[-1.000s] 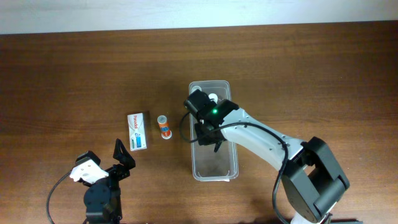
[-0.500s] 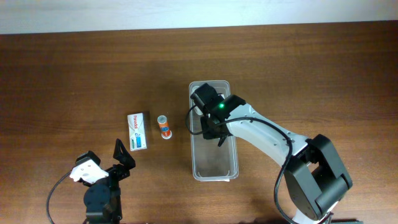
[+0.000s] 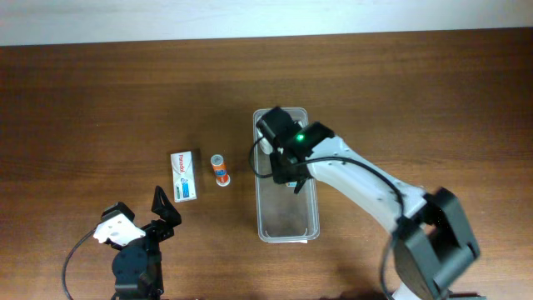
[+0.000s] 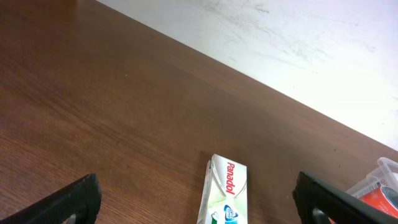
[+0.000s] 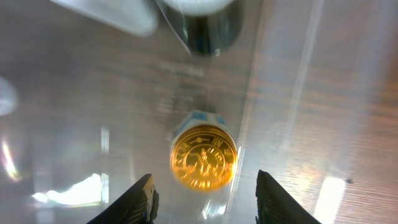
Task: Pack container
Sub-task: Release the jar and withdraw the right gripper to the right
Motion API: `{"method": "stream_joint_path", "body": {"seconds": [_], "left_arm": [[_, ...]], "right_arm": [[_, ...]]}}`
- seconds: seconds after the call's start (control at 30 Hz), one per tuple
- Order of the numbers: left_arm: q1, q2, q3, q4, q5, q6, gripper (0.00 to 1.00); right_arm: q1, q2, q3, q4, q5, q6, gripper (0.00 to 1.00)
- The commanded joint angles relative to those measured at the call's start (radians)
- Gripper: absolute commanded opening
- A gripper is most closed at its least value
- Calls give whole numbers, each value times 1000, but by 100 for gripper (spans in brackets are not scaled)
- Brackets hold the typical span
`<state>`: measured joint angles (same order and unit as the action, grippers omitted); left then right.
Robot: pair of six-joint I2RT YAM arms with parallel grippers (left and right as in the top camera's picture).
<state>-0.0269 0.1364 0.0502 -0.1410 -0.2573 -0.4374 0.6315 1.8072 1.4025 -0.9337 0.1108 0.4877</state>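
Observation:
The container [image 3: 288,218] is a long clear plastic tub right of the table's middle. My right gripper [image 3: 287,160] hangs over its far half and hides what lies there. In the right wrist view the right gripper [image 5: 205,200] is open. Just beyond its fingertips a small jar with a gold lid [image 5: 203,158] stands upright on the container floor [image 5: 305,81]. A dark bottle with a white cap [image 5: 204,22] and a white object [image 5: 112,12] lie further in. My left gripper [image 3: 141,229] is open and empty near the front edge.
A white medicine box with blue print [image 3: 185,175] lies left of the container, also in the left wrist view [image 4: 225,194]. A small clear bottle with an orange label [image 3: 220,170] stands between box and container, and shows at the left wrist view's right edge [image 4: 380,186].
My right gripper has shifted slightly right and toward the far end over the container. The left arm, the box and the small bottle have not moved.

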Motion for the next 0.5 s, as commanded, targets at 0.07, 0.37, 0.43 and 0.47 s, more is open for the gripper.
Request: {"method": "stream_joint_path", "body": {"seconds": [0.07,0.37,0.43,0.47], "left_arm": [[-1,-5,-6,2,11,13,99],[-1,-5,-6,2,11,13,99],[-1,-5,-6,2,11,13,99],[-1,-5,-6,2,11,13,99]], "right_arm": [[-3,-179,103,-24,45,-50,54],[-198,-442,118,-82,157,5,97],[-290,-485,118,-111,156,30,99],[-334,-501,118,-127,156,49,99]]}}
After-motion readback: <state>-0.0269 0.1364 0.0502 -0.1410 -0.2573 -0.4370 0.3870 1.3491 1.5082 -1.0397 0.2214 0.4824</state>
